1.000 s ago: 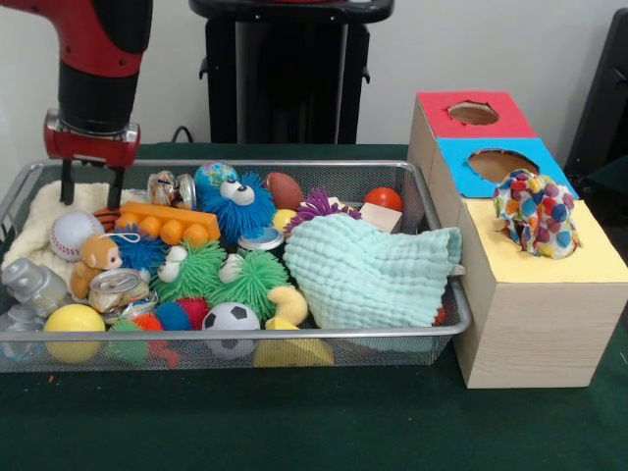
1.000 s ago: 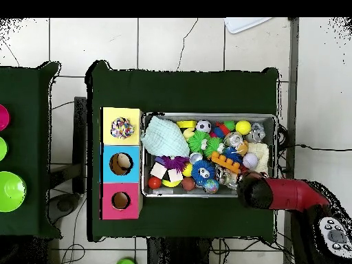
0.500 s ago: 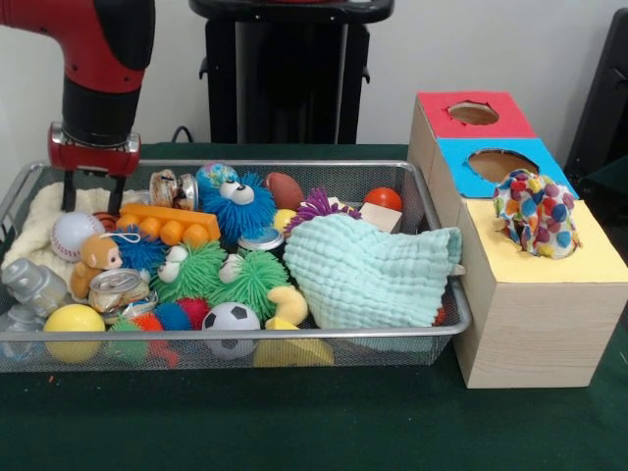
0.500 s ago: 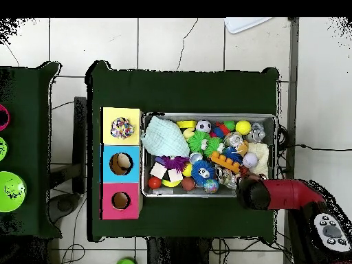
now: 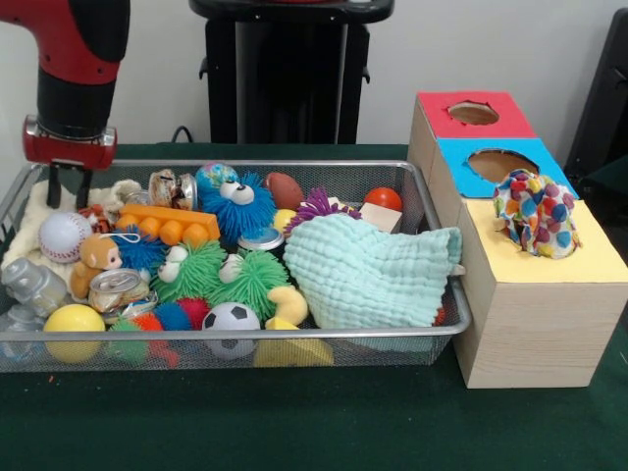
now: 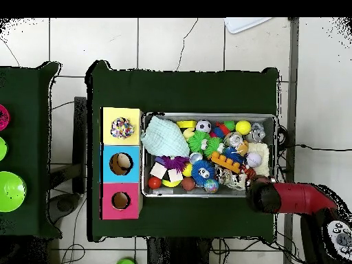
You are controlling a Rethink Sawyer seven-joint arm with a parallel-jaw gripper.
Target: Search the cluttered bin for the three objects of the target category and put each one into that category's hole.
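The wire mesh bin (image 5: 294, 165) is full of toys; it also shows in the overhead view (image 6: 206, 115). One spotted cloth piece (image 5: 535, 211) sits bunched in the hole of the yellow-topped box (image 5: 589, 260) and covers the hole; it shows from above too (image 6: 122, 127). No other spotted cloth shows among the clutter. My gripper (image 5: 69, 194) hangs open and empty over the bin's far left corner, just above the cream cloth (image 5: 34, 221). In the overhead view the arm's end (image 6: 265, 196) hides the gripper at the bin's lower right corner.
A mint cloth (image 5: 363, 270) lies over the bin's right part. Spiky green and blue balls, a baseball (image 5: 63, 234), a soccer ball (image 5: 231, 319), cans and an orange block (image 5: 167, 221) fill the rest. Blue-topped (image 5: 500, 167) and red-topped (image 5: 473, 113) boxes stand behind the yellow one.
My gripper has moved left in the front view, toward the bin's far left corner. It stays open. The baseball has shifted a little left; the spotted cloth has not moved.
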